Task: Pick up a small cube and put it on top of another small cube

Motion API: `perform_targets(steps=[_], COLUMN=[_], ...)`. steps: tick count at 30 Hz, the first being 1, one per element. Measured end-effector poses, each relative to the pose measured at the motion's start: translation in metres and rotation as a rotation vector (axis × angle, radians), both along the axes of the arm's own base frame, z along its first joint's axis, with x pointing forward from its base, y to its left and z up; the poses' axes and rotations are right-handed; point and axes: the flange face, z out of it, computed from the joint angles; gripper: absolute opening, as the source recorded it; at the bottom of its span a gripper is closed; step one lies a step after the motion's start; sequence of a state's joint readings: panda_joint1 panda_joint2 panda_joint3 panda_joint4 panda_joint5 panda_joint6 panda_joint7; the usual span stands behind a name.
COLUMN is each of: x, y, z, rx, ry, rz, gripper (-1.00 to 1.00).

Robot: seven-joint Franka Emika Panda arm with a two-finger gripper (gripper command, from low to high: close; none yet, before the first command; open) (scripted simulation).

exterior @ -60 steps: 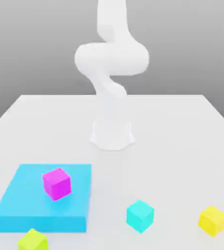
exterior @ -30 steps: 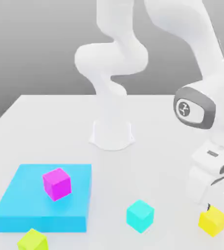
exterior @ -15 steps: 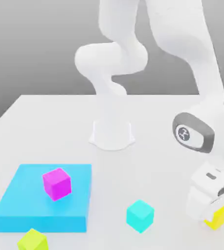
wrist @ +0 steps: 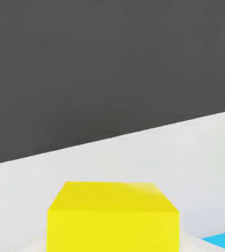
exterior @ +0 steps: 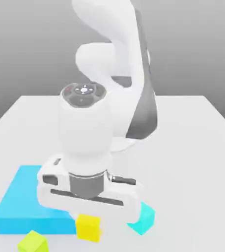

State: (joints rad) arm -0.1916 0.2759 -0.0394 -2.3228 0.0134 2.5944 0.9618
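The yellow cube (exterior: pixel 88 228) is up at the tool (exterior: pixel 92 216), and the tool is closed on it! In the exterior view it sits right under the wide white hand, between the blue slab and the cyan cube (exterior: pixel 143 219), its front face turned squarely to the camera. Over to the hand view, and there it is again, large and bright, its near face and its top both on show, with pale fingertips flanking it.

Now the surface, and what a plain stage it is: a pale, smooth worktop (exterior: pixel 193 162), near white, with straight edges, its sides spreading apart as they run toward the camera. Beyond its far edge the room is all grey backdrop (exterior: pixel 193 44), darker low down by the worktop and paler higher up. In the hand view, the worktop's edge cuts a clean slanting line against flat dark grey.

On the exterior view's left lies the low, flat, blue slab (exterior: pixel 23 202), partly covered by the hand. Just in front of it, at the picture's bottom edge, comes the lime cube (exterior: pixel 33 242), cut off by the frame. The cyan cube rests on the worktop, its upper part tucked behind the hand's end. And behind it all, the white arm (exterior: pixel 119 59) rises and bends over the worktop, a dark grey panel running down one side!
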Motion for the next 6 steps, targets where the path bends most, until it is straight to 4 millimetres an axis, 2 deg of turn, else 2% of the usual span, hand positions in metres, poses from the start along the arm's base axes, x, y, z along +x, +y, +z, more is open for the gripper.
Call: perform_targets(steps=[2,3,6], x=[-0.004,-0.006,-0.006], y=[-0.043,-0.052,-0.052], z=[-0.024,-0.038,-0.038], rx=[0.003,0.004,0.004], ry=[-0.004,-0.005,-0.005], rz=[-0.111,-0.135,-0.135], gripper=[-1.00,1.00,1.00])
